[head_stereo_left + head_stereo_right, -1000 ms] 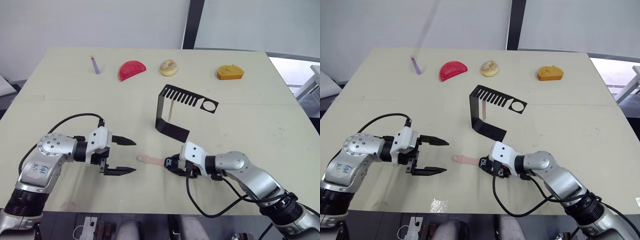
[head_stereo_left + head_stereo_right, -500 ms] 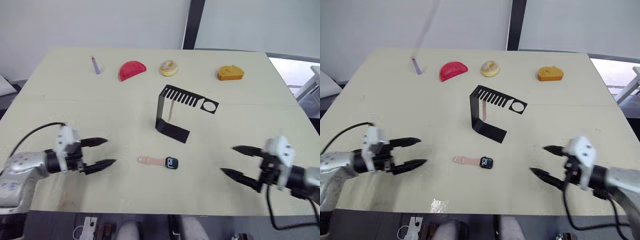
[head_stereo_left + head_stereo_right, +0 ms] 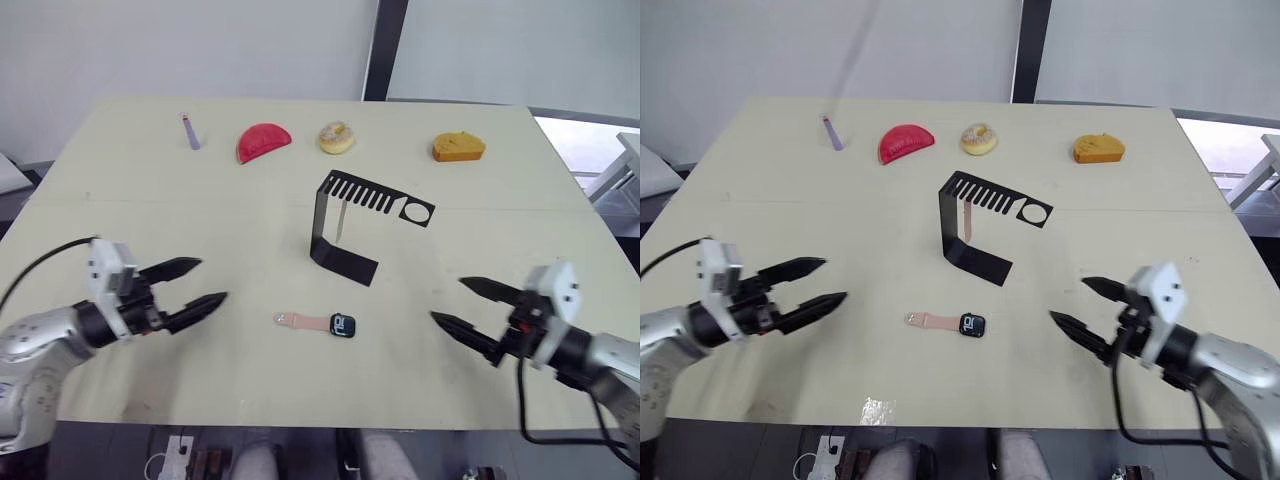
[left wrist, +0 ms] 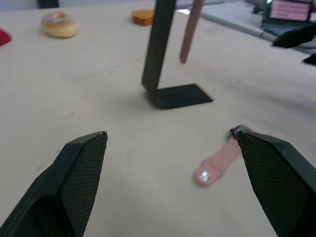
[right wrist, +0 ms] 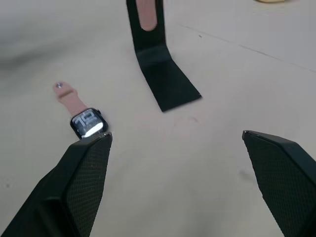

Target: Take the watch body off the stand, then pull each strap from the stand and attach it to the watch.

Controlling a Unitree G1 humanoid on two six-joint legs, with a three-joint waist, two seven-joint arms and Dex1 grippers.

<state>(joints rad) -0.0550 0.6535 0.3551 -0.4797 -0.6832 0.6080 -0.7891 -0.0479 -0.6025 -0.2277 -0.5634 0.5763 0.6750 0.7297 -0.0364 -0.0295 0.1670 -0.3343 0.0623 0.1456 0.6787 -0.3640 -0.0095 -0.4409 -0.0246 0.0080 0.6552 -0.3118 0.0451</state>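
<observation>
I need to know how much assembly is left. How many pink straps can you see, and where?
2. One strap lies flat on the table, joined to the watch body. The other strap hangs from the stand, under its slotted top arm.

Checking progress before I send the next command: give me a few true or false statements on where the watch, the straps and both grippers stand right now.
1. The watch body lies on the table with one strap attached. True.
2. The other strap hangs from the stand. True.
3. The right gripper is shut on the watch body. False: it is open, off to one side, holding nothing.
4. The left gripper grips the loose strap end. False: it is open and apart from it.
5. The watch body sits in the stand's ring hole. False: the ring is empty.
</observation>
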